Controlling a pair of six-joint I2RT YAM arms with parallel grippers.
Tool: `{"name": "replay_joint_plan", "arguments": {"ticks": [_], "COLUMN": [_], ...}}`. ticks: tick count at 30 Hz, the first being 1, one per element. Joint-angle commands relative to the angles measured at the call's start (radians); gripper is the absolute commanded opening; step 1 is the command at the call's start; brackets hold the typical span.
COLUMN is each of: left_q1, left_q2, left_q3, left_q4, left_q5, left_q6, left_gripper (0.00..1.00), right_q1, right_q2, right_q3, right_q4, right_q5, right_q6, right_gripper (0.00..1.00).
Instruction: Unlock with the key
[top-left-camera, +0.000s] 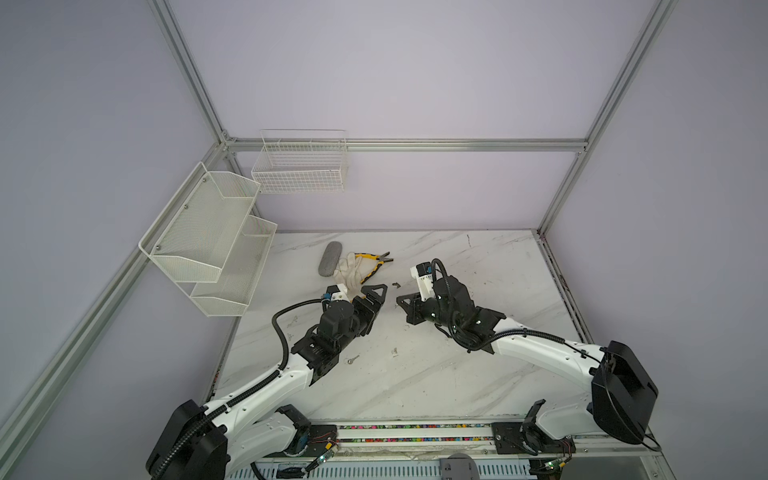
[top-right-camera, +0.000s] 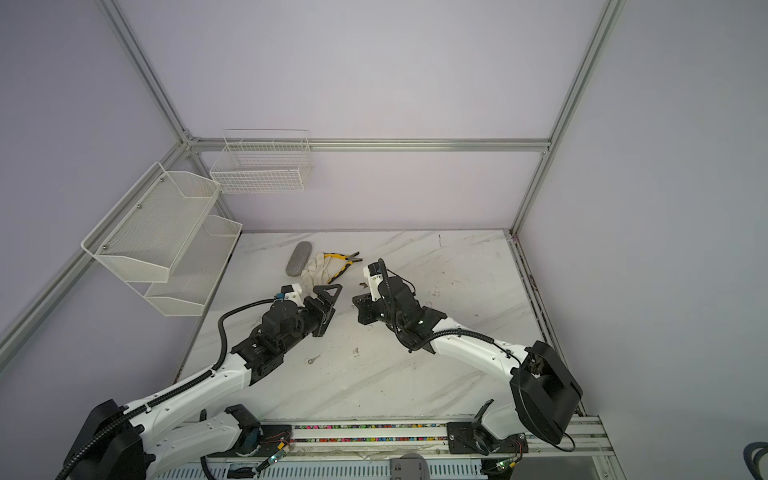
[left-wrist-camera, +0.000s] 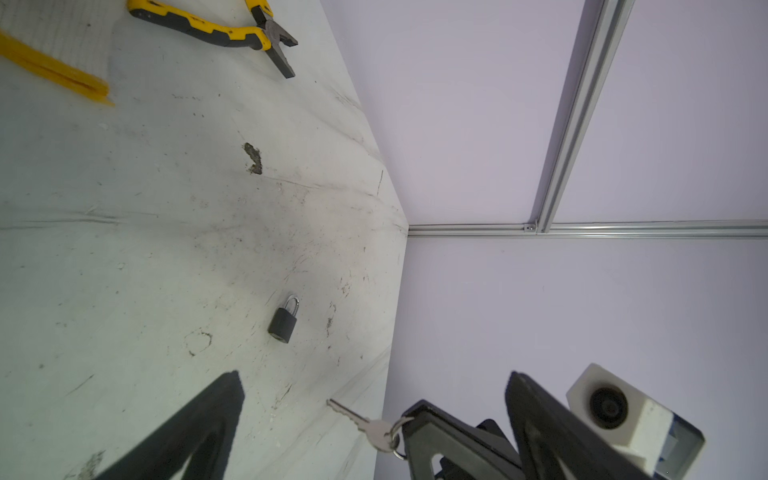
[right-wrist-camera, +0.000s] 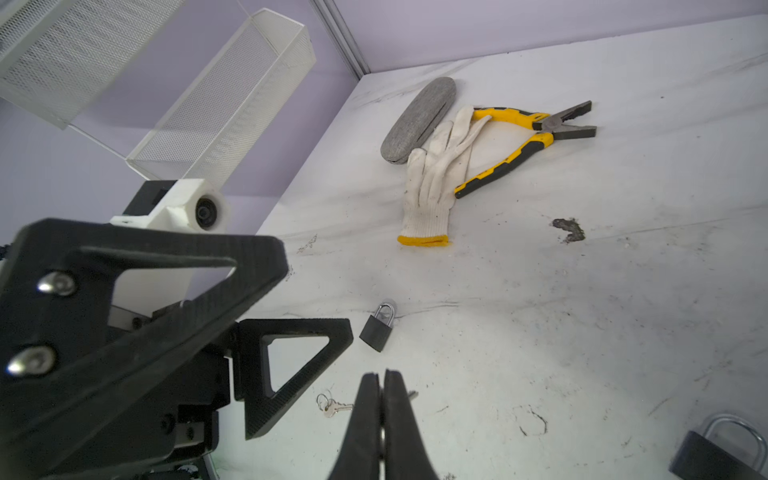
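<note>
Clenched right gripper (right-wrist-camera: 383, 378) gripping key (left-wrist-camera: 353, 415), left gripper (right-wrist-camera: 318, 295) gaping near padlock (right-wrist-camera: 376, 330), glove (right-wrist-camera: 432, 187), pliers (right-wrist-camera: 544, 126) beyond, perhaps second padlock (right-wrist-camera: 706, 457)

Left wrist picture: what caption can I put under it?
The right gripper holds a key; a small black padlock lies on the table.

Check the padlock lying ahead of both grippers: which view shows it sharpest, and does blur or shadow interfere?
Left wrist view: padlock crisp, evenly lit, faint shadow. Right wrist view: padlock equally sharp, though the shut right gripper sits soft in front. Both top views: even light, padlock not discernible.
</note>
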Motion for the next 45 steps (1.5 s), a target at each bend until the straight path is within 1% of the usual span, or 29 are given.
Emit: {"name": "replay_joint_plan", "arguments": {"ticks": [1,6,8,10,12,16,20,28,36,42,45], "left_q1": [-0.011,-0.021,-0.026,-0.026,-0.026,-0.029,-0.032,-0.032,-0.032,-0.031,-0.032], "left_q2": [0.003,0.021,0.029,0.034,0.039,0.046,0.045,0.056,0.054,0.05,0.047], "left_q3": [0.112,0.136,0.135,0.139,0.144,0.152,0.141,0.13,0.115,0.102,0.09], "left_q4": [0.07,0.081,0.086,0.106,0.117,0.14,0.175,0.238,0.251,0.224,0.225], "left_q5": [0.011,0.022,0.027,0.014,0.012,0.02,0.007,0.007,-0.01,-0.031,-0.044], "left_q6": [-0.06,-0.087,-0.125,-0.128,-0.139,-0.153,-0.168,-0.192,-0.198,-0.205,-0.213], "left_gripper": [1.0,1.0,1.0,1.0,1.0,1.0,1.0,1.0,0.94,0.86,0.84], "right_q1": [-0.002,0.0,0.0,-0.001,0.0,-0.001,0.0,-0.001,-0.001,-0.002,-0.002], "right_q2": [-0.005,0.018,0.044,0.065,0.073,0.079,0.076,0.07,0.05,0.016,0.02], "right_q3": [0.032,0.037,0.068,0.095,0.095,0.088,0.07,0.053,0.048,0.036,0.042], "right_q4": [0.124,0.215,0.215,0.194,0.226,0.232,0.25,0.237,0.223,0.204,0.183], "right_q5": [-0.059,-0.101,-0.131,-0.137,-0.159,-0.138,-0.155,-0.147,-0.131,-0.101,-0.1], "right_q6": [0.046,0.078,0.057,0.045,0.051,0.047,0.053,0.032,0.021,0.011,0.002], "right_gripper": [0.0,0.0,0.0,0.0,0.0,0.0,0.0,0.0,0.0,0.0,0.0]}}
